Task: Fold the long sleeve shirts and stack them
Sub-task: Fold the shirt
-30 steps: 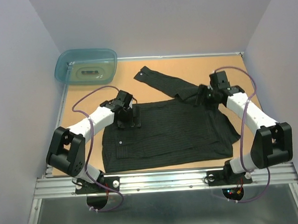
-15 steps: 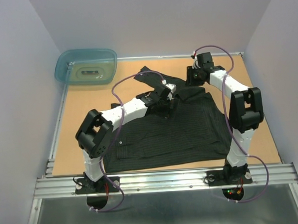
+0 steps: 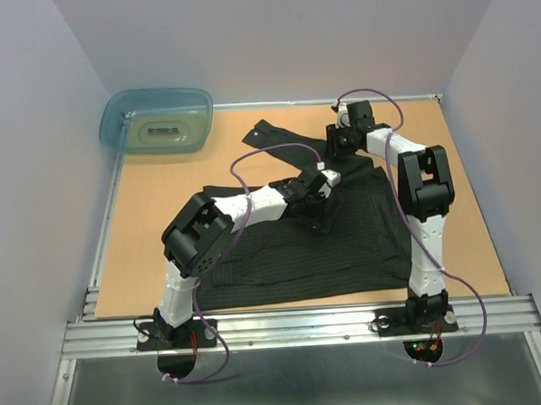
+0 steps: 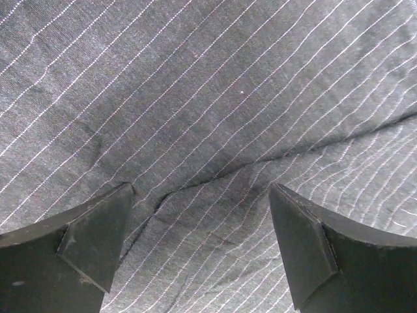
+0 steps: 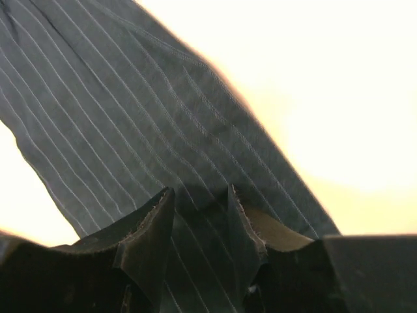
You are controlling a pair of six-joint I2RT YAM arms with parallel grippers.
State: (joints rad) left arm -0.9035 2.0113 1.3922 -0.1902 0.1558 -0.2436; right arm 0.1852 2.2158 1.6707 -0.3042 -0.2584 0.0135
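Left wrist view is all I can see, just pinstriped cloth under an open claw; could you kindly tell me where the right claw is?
Observer: The right claw is at the far side, on the sleeve of the shirt.
Operator: Is it gripping?
Observer: No, the right wrist view shows its fingers apart, with the sleeve loose between them.
Operator: Anything else in the scene?
Observer: A teal tub sits at the far left corner of the table, apart from the shirt.
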